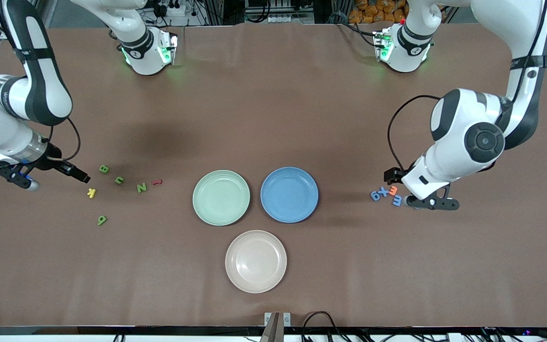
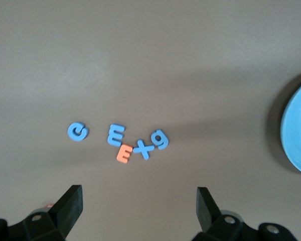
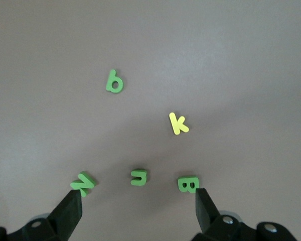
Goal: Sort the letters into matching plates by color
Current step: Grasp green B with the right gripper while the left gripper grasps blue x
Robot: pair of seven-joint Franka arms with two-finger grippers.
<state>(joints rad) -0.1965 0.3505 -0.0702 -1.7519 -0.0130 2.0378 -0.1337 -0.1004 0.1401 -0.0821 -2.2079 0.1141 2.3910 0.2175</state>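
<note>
Three round matte plates near the middle of the brown bench (image 1: 273, 118): pale mint green plate (image 1: 221, 197) and mid blue plate (image 1: 289, 194) side by side, the green one toward the right arm's end, the blue one toward the left arm's end; cream-beige plate (image 1: 256, 261) nearer to the front camera than both, between them. All three plates bare, no letters in them. Toward the right arm's end, a loose scatter of small chunky letters lying flat on the bench, well apart from the plates: green B (image 1: 104, 168), green u-shape (image 1: 119, 180), green N (image 1: 141, 187), small red piece (image 1: 157, 181) closest to the green plate, yellow K (image 1: 91, 192), and green 6-or-b shape (image 1: 102, 220) nearest the front camera. Right hand (image 1: 50, 178) high over the bench just beside the green B, fingers spread wide and released, grasping nothing; in the right wrist view the green B (image 3: 187, 184) just beside one fingertip (image 3: 203, 198) and the green N (image 3: 83, 183) by the other. Toward the left arm's end, a tight cluster beside the blue plate but apart from it: blue 9 (image 1: 375, 195), blue X (image 1: 384, 191), orange E (image 1: 392, 190), blue E (image 1: 397, 201), the last partly under the arm; a blue G (image 2: 78, 131) just beside them, seen in the left wrist view only. Left hand (image 2: 139, 203) over this cluster, released and wide apart, grasping nothing.
</note>
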